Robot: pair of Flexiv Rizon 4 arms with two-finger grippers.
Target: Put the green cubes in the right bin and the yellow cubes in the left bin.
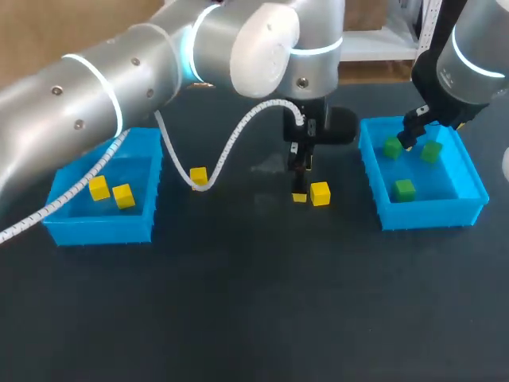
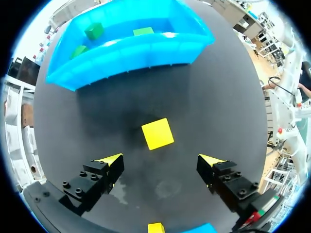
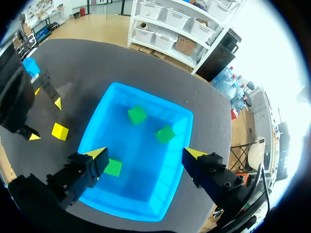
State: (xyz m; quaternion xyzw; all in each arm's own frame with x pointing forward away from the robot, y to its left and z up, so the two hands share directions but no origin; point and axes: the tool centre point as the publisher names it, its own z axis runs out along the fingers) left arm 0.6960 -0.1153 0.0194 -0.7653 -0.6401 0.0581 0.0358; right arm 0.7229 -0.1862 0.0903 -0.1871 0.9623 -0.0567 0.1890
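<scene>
1. Yellow-tipped fingers (image 2: 111, 161) of the left gripper (image 2: 160, 164) stand spread wide and empty, low over the dark table (image 2: 218, 97). A loose yellow plastic cube (image 2: 157, 134) lies just ahead of their gap, between the gripper and the right-hand blue plastic bin (image 2: 126, 48).
2. Spread as well and holding nothing, the right gripper (image 3: 146, 155) hangs directly above that right-hand bin, where three green plastic cubes (image 3: 137, 115) lie inside.
3. A second yellow cube (image 1: 198, 176) sits on the table well apart from the right-hand bin. The left-hand blue bin (image 1: 103, 215), farthest from it, holds two yellow cubes (image 1: 123, 196).
4. The greens look sorted, so the step in hand is probably picking up the nearer yellow cube. The left gripper should ease forward and down until its fingers straddle the slightly turned cube, and close on two opposite faces. It should then carry the cube away from the right-hand bin to the left one.
</scene>
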